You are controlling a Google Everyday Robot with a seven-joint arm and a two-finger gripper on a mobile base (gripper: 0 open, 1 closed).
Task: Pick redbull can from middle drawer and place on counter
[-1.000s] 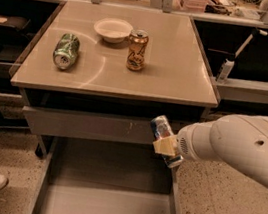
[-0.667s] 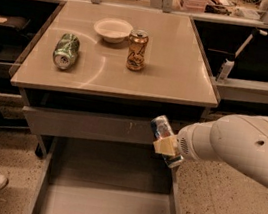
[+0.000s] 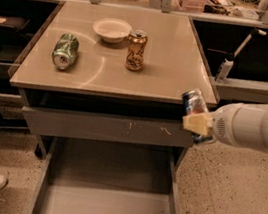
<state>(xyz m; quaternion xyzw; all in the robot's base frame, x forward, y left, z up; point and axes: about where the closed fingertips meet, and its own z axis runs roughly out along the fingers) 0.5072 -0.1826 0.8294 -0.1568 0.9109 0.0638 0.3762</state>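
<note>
hand [image 3: 198,122] with redbull can [image 3: 193,102] right of counter [image 3: 170,69], middle drawer [image 3: 107,208] below

No lettering, brand or number is legible on the redbull can [image 3: 193,102], green can [image 3: 65,51] or orange can [image 3: 136,50]. The gripper [image 3: 198,124] grips the redbull can just off the front right corner of the counter [image 3: 172,59].

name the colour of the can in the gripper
Blue-and-silver can, camera view, in the gripper beside the counter.
</note>
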